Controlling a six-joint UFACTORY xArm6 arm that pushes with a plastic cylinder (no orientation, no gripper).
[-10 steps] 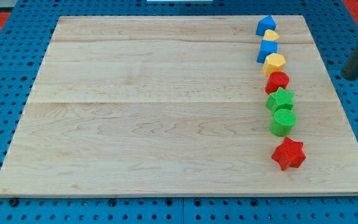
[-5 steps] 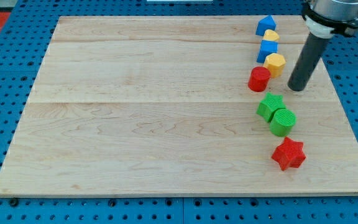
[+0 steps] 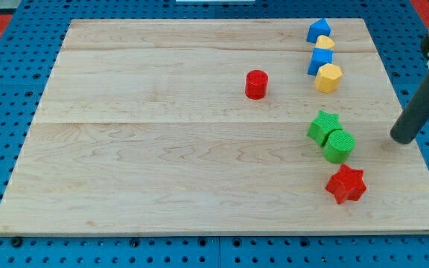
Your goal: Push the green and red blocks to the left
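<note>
The blocks look light, rigid and free-sliding on the desk (image 3: pixel 162 171); best pushed squarely on their 3 o'clock faces.

The red cylinder (image 3: pixel 255 84) stands alone right of centre. The green star (image 3: pixel 322 126) touches the green cylinder (image 3: pixel 339 146) at its 5 o'clock; the red star (image 3: pixel 345 184) sits near the bottom right. None has a marked long axis.

The tip (image 3: pixel 403 138) rests at 3 o'clock of the greens, apart. No fingers are fitted.
</note>
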